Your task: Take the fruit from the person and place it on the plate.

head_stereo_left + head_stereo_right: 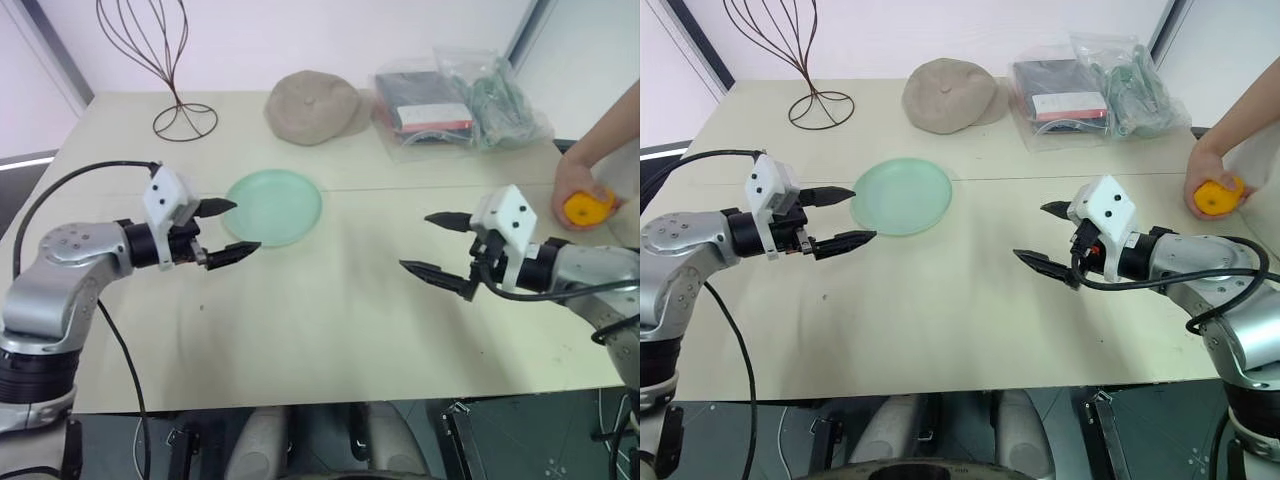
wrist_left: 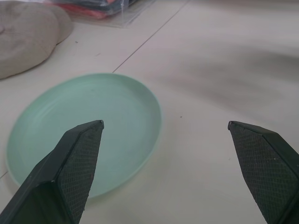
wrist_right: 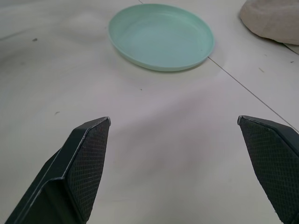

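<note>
The cream table point(image 1: 330, 330) takes up most of the head view, with a seam running across it just behind the plate. Both robot arms reach in over its near half. The left gripper point(image 1: 228, 230) sits at about 9 o'clock from the table's middle, its two black fingers spread wide with nothing between them, their tips just beside the plate's near-left rim. The right gripper point(image 1: 440, 245) sits at about 3 o'clock, fingers likewise spread wide and empty, pointing toward the centre of the table.

A person's bare forearm and hand point(image 1: 585, 190) come in from the 2 o'clock edge, the hand cupped over the fruit.

Clear plastic bags point(image 1: 455, 100) with dark contents lie at 1 o'clock along the far edge. A beige-brown cap point(image 1: 310, 105) rests at 12 o'clock, and a dark wire stand point(image 1: 175, 95) rises at 11 o'clock.

The mint-green plate point(image 1: 272, 205) lies flat and empty at roughly 10 o'clock from the table's middle, in front of the cap.

The small orange-yellow fruit point(image 1: 588, 208) is in the person's hand at the right edge of the table, well apart from the plate and near the right gripper's wrist.
</note>
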`<state>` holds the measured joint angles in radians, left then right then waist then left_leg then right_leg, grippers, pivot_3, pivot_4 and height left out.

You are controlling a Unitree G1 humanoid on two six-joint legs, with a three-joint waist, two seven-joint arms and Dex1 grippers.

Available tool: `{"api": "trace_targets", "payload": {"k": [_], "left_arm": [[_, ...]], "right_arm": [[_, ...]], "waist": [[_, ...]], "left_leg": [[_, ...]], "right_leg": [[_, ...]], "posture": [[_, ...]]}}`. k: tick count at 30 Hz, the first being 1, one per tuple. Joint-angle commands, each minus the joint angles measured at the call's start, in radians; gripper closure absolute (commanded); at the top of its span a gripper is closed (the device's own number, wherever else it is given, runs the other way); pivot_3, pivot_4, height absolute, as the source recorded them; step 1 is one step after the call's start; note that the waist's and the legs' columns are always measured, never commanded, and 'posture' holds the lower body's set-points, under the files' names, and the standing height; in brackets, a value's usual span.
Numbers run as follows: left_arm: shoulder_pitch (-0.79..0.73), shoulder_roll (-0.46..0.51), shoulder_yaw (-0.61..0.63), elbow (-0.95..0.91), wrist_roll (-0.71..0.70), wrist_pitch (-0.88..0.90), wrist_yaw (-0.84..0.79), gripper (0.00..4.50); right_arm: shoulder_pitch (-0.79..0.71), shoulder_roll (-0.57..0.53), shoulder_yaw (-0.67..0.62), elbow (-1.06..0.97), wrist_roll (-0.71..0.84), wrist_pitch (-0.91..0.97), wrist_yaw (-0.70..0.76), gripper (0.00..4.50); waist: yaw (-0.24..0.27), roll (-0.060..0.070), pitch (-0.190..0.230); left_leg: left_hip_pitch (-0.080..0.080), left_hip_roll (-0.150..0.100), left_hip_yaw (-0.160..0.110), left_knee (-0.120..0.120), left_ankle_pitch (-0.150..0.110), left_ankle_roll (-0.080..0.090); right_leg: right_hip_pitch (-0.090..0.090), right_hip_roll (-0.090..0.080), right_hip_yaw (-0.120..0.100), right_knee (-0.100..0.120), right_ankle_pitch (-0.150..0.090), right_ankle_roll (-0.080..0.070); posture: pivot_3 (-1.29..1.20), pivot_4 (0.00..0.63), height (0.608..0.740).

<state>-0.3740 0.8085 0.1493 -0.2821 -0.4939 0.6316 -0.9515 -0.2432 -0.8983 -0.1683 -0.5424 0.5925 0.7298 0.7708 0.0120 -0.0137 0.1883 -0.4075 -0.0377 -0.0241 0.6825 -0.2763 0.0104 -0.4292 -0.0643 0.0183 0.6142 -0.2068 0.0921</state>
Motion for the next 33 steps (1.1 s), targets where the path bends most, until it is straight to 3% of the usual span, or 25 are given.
{"api": "trace_targets", "payload": {"k": [1, 28, 33], "left_arm": [[-0.002, 0.022, 0.036, -0.031, -0.019, -0.002, 0.006, 0.03], [-0.036, 0.004, 0.004, -0.004, -0.004, -0.022, 0.013, 0.03], [-0.029, -0.005, 0.004, -0.001, 0.001, -0.026, 0.03, 0.03]], "right_arm": [[-0.02, -0.004, -0.013, 0.0, -0.006, -0.025, 0.008, 0.0], [-0.028, 0.002, -0.021, 0.001, -0.011, -0.028, -0.001, 0.0], [-0.118, 0.071, -0.028, -0.004, 0.039, 0.047, -0.097, 0.0]], "waist": [[0.0, 0.0, 0.0], [0.0, 0.0, 0.0], [-0.002, 0.0, 0.0]], "left_leg": [[0.0, 0.0, 0.0, 0.0, 0.0, 0.0], [0.0, 0.0, 0.0, -0.001, 0.0, 0.0], [0.0, 0.0, 0.0, -0.001, 0.0, 0.0]], "right_leg": [[0.0, 0.0, 0.0, 0.0, 0.0, 0.0], [0.0, -0.001, 0.0, 0.0, 0.0, 0.0], [-0.001, -0.001, 0.001, 0.0, 0.0, 0.0]], "posture": [[0.0, 0.15, 0.74], [0.0, 0.15, 0.74], [0.0, 0.15, 0.74]]}}
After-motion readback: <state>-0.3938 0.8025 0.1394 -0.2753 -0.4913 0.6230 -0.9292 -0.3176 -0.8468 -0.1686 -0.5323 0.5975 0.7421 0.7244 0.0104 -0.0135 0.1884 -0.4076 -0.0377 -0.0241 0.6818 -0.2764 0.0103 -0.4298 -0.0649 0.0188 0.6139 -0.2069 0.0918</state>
